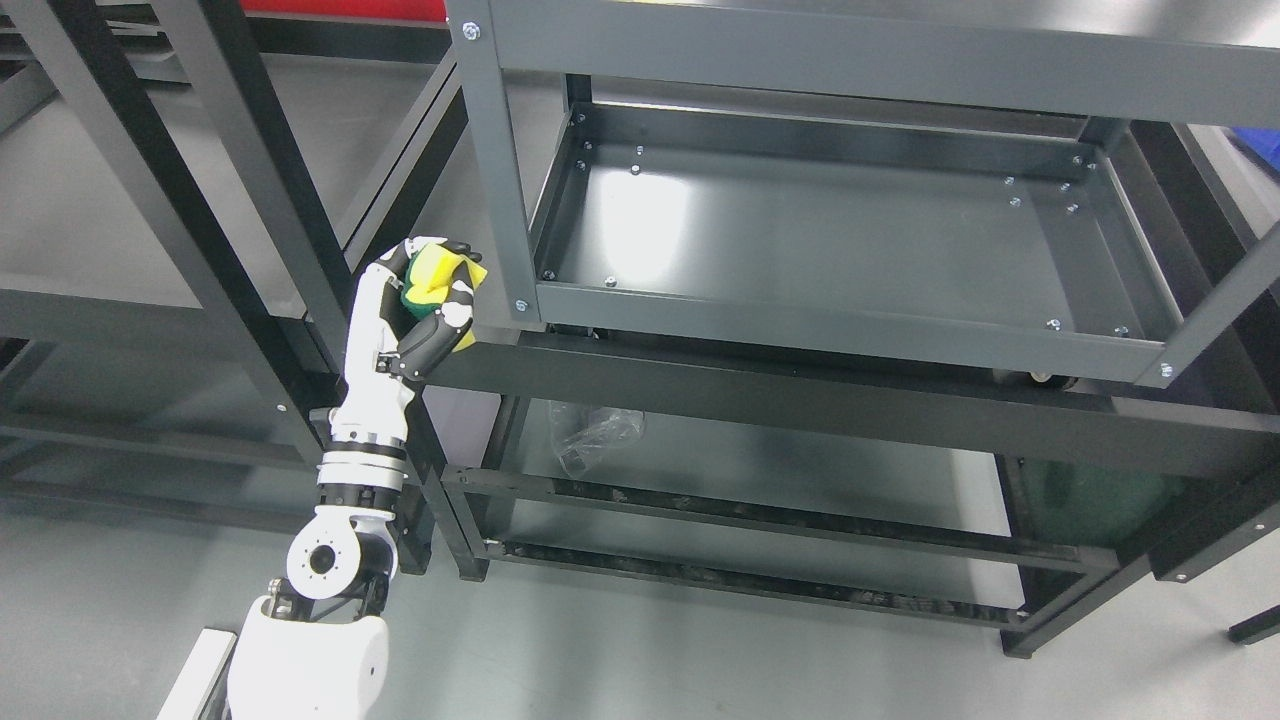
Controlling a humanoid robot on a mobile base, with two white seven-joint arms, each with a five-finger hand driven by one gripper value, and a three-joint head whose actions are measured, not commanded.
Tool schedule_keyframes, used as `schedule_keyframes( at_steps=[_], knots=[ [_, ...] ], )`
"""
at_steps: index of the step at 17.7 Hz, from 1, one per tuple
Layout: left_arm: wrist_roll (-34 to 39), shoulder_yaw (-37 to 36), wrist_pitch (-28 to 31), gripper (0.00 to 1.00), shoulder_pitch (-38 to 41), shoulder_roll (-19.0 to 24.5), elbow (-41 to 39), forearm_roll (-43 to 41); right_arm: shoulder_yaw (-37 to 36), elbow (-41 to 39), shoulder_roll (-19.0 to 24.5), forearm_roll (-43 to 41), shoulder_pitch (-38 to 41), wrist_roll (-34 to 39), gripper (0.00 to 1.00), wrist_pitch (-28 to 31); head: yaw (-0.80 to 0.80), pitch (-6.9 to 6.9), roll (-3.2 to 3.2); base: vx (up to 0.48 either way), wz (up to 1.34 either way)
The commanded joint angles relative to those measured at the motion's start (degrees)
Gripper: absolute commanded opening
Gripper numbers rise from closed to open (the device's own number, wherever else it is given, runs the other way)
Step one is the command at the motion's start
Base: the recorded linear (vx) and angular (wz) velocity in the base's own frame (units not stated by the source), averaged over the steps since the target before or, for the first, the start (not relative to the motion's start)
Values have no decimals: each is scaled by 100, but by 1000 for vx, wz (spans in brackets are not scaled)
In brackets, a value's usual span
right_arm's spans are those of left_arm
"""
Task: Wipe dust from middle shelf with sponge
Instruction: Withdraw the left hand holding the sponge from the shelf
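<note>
sponge (436, 280), yellow with a green side, sits left of centre in the frame, squeezed in the left hand (420, 305), whose dark-tipped fingers (458, 298) curl closed around it so that the sponge bulges out between them. the hand is raised on a white arm (362, 420) that comes up from the lower left of the frame, and it holds the sponge just beside the front left corner post (495, 170) of the grey metal rack, outside the rack and at about the level of the middle shelf's front rim (840, 330); whether the sponge touches the post cannot be told. middle shelf (820, 240) is a shallow grey tray filling the centre and right of the frame, with low walls on all four sides and small bolts near its corners; nothing lies in it, and a bright patch of reflected light shows on its left part. the top shelf (880, 60) runs along the upper edge of the frame. below the middle shelf, in the lower centre, a crumpled clear plastic bag (595, 435) lies on the lower level. dark frames of another rack (230, 200) cross the upper left. the floor (620, 660) is plain grey.
</note>
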Motion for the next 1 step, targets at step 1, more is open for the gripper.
schedule_keyframes(
  at_steps=[1],
  knots=[
    [-5, -320, -1, 1, 45, 92, -342, 112, -2, -100, -100, 0, -1, -4, 100, 3, 0, 0, 0, 0, 0]
  ],
)
